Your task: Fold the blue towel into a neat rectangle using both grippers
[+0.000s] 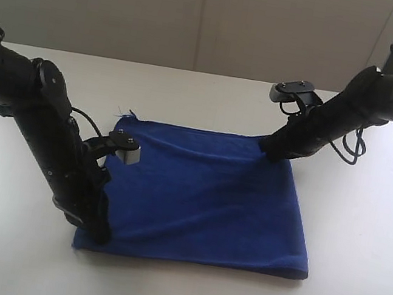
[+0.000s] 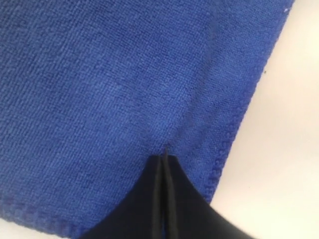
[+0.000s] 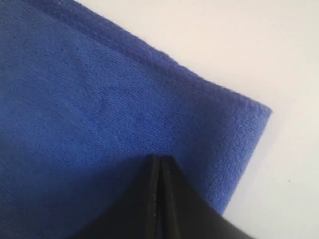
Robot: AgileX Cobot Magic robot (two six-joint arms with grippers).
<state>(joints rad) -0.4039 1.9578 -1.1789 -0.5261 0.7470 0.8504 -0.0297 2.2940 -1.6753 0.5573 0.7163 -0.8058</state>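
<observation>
The blue towel (image 1: pixel 204 194) lies flat on the white table (image 1: pixel 361 241), with a thicker doubled edge along its near side. My left gripper (image 1: pixel 96 235) is down on the near-left corner. In the left wrist view its jaws (image 2: pixel 164 157) are shut, with a small pucker of towel (image 2: pixel 124 74) pinched at the tips, close to the stitched edge. My right gripper (image 1: pixel 269 150) is down on the far-right corner. Its jaws (image 3: pixel 159 157) are shut, tips touching the towel (image 3: pixel 99 109) just inside the corner, and no cloth shows between them.
Bare white table surrounds the towel on all sides. A grey wall stands behind the table's far edge. Black cables (image 1: pixel 354 146) hang from the right arm beside the towel's far-right corner.
</observation>
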